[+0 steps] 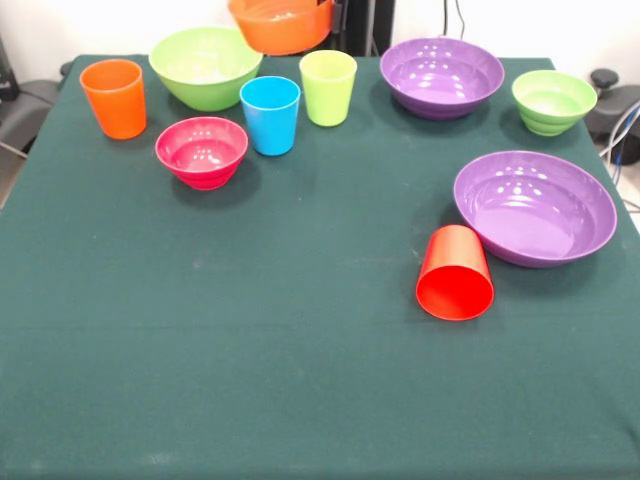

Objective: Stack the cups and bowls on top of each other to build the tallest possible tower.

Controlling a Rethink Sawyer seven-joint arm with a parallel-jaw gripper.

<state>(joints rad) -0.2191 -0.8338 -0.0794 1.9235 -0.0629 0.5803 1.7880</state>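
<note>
The dark green tabletop (pixel 250 380) carried scattered cups and bowls; the orange bowl (pixel 282 24) hung above the far edge, with part of a black claw visible at its right rim.

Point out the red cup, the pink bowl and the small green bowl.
red cup (pixel 455 273): front view, on its side wall, just above the open mouth.
pink bowl (pixel 202 150): front view, on the inner floor of the bowl.
small green bowl (pixel 553 102): front view, on the inside, near its middle.
</note>
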